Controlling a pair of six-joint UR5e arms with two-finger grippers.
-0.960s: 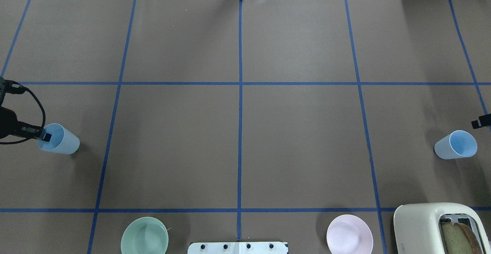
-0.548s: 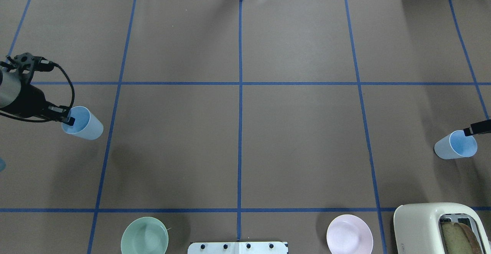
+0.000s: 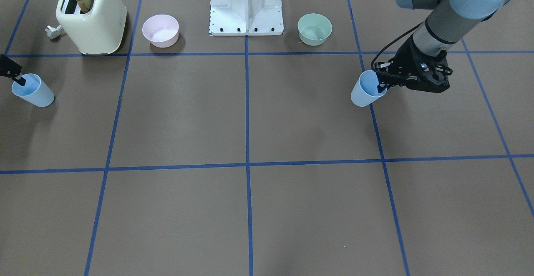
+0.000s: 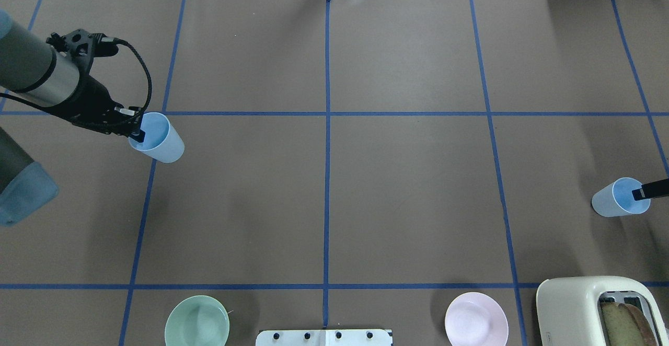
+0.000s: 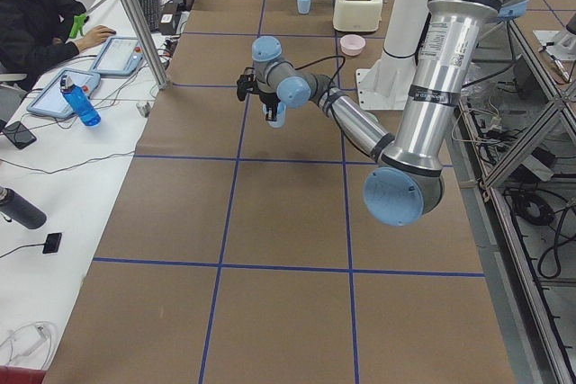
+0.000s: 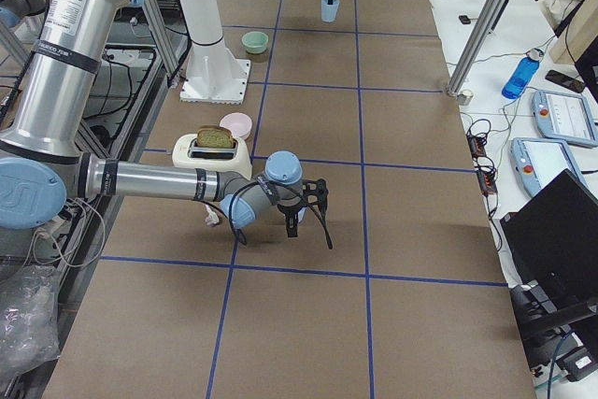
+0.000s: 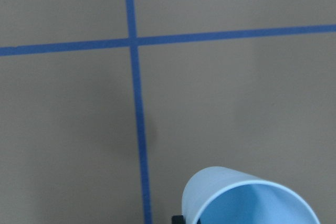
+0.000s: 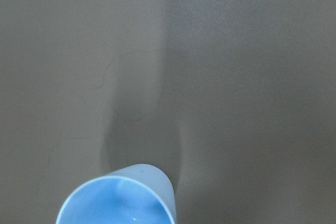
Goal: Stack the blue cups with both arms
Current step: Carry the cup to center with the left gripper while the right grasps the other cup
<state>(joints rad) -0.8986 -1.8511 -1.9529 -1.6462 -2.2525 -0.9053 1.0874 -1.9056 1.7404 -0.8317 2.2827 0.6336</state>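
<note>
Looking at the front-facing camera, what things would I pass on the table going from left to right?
In order: pale-blue plastic cup → cream toaster holding bread → pink bowl → white base mount → mint-green bowl → second pale-blue plastic cup.

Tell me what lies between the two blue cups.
Nothing but bare brown paper crossed by blue tape lines lies between the left arm's cup and the right arm's cup, as the overhead view shows.

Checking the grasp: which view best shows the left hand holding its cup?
Overhead exterior: one finger of the left hand sits inside the rim of the blue cup. Front-facing shows the same; left wrist only the rim; side views show it small.
</note>
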